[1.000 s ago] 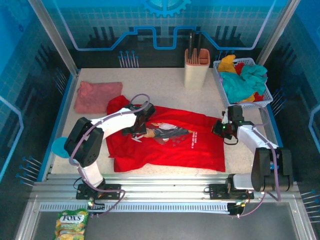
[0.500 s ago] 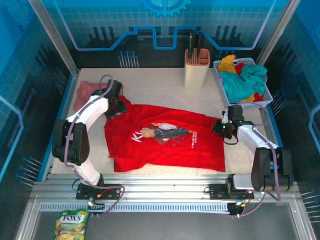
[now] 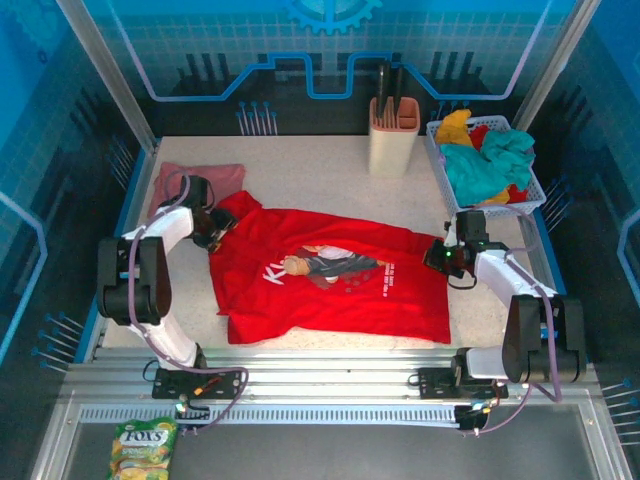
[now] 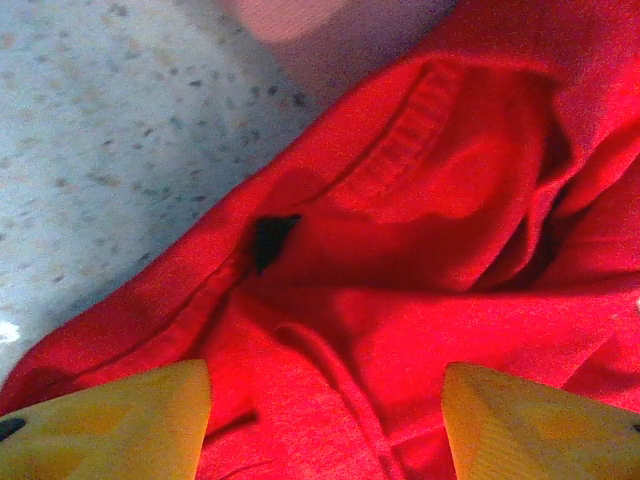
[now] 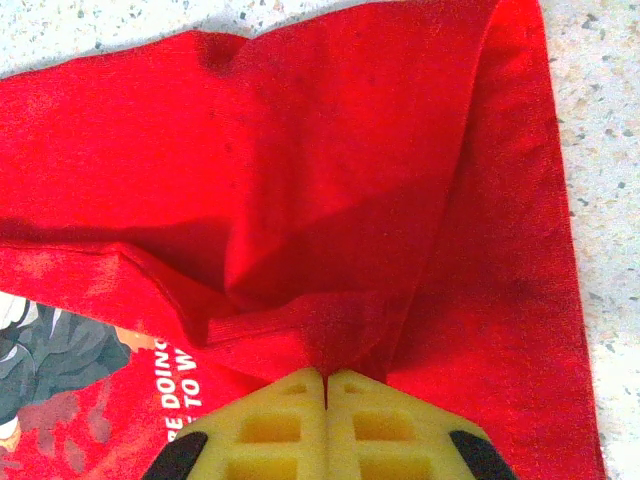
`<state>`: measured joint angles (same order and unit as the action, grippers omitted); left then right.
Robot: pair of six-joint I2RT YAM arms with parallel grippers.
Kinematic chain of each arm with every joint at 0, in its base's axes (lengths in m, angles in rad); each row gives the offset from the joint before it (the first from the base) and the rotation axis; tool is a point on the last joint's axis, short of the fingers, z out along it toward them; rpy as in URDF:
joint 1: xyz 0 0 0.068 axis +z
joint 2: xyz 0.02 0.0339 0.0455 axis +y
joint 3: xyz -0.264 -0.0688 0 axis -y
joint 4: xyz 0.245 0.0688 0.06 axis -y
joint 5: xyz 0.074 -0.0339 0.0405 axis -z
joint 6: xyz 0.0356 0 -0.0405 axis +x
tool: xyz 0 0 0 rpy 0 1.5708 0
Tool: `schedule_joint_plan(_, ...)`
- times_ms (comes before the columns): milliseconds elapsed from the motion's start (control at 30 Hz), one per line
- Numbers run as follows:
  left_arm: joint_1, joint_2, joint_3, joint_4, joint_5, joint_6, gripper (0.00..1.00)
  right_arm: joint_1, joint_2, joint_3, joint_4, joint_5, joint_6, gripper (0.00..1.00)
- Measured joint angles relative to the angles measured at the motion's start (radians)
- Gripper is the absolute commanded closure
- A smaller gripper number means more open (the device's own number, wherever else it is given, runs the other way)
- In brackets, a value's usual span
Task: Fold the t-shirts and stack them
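A bright red t-shirt [image 3: 330,275] lies spread across the table's middle, graphic and white lettering facing up. A dusty pink t-shirt [image 3: 200,180] rests folded at the back left; its edge [image 4: 285,15] shows at the top of the left wrist view. My left gripper [image 3: 205,225] hovers over the red shirt's back left corner. In the left wrist view this gripper [image 4: 325,430] is open, with rumpled red cloth [image 4: 420,230] lying under its yellow fingertips [image 4: 110,420]. My right gripper [image 3: 440,258] is at the shirt's right edge, and the right wrist view shows it [image 5: 326,378] shut on a pinched fold of red cloth [image 5: 330,330].
A beige holder [image 3: 393,135] with dark handles stands at the back centre. A white basket [image 3: 532,185] of mixed clothes sits at the back right. A snack bag [image 3: 143,447] lies below the table's front rail. Bare speckled tabletop [image 4: 100,120] runs left of the red shirt.
My left arm has swung from the shirt's graphic to its back left corner beside the pink shirt, and that corner is still rumpled. The right gripper has kept its hold.
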<state>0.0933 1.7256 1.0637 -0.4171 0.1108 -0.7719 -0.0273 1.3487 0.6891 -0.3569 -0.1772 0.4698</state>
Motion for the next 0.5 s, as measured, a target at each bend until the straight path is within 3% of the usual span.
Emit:
schedule_joint_plan(200,0.013,0.041,-0.015,0.048,0.018,-0.043,0.46,0.000,0.000,0.000,0.000,0.000,-0.001,1.00)
schedule_joint_plan(500,0.013,0.040,-0.039,0.054,0.018,-0.059,0.77,-0.009,0.000,0.003,0.000,0.000,-0.001,1.00)
